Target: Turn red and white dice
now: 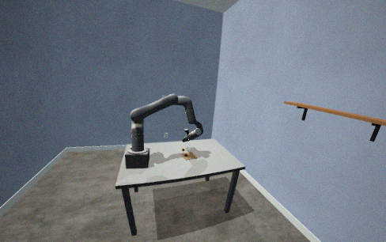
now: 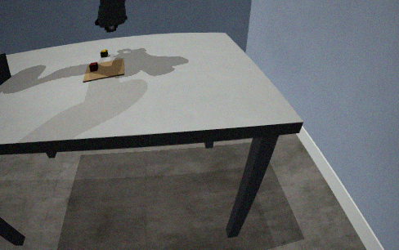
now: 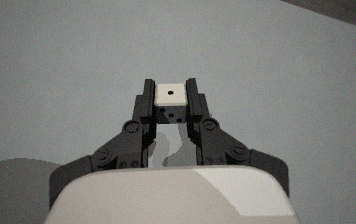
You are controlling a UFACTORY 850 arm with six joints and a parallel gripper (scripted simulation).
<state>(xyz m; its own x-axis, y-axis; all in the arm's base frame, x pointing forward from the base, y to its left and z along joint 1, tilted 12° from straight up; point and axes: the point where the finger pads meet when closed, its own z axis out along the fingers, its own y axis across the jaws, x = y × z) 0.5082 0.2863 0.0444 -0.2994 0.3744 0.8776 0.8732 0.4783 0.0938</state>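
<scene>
Gripper (image 3: 170, 102): closed part-way on the white die (image 3: 170, 94), one finger on each of two opposite faces. You have it held high above the table, tilted well away from vertical.

White die: in the wrist view, the lit face at 12 o'clock carries one pip; the shaded face towards the camera carries at least two, its count too dim to settle. Which face would land uppermost cannot be told yet.

Arm (image 1: 158, 106): it reaches from its base (image 1: 130, 163) out over the table (image 2: 229, 94), wrist bent, so the die is being re-oriented in the air.

Red die (image 2: 94, 66): on the mat (image 2: 110, 70), at its 9 o'clock edge in the exterior view. Its top face is too small to read.

Yellow die (image 2: 104, 53): on the table just off the mat, at about 12 o'clock from the red die. Leave it alone.

Step in hand (judgement): rotating the white die before you set it down with 4 up.

How to do it well: finish the wrist turn before descending, and confirm the face count from the wrist view. Bring the die down over the mat's free half, at 3 o'clock of the red die. Lower until a whole face rests flat, then release and lift straight up.

Risk: an early release on an edge lets the die tumble off the mat.
</scene>
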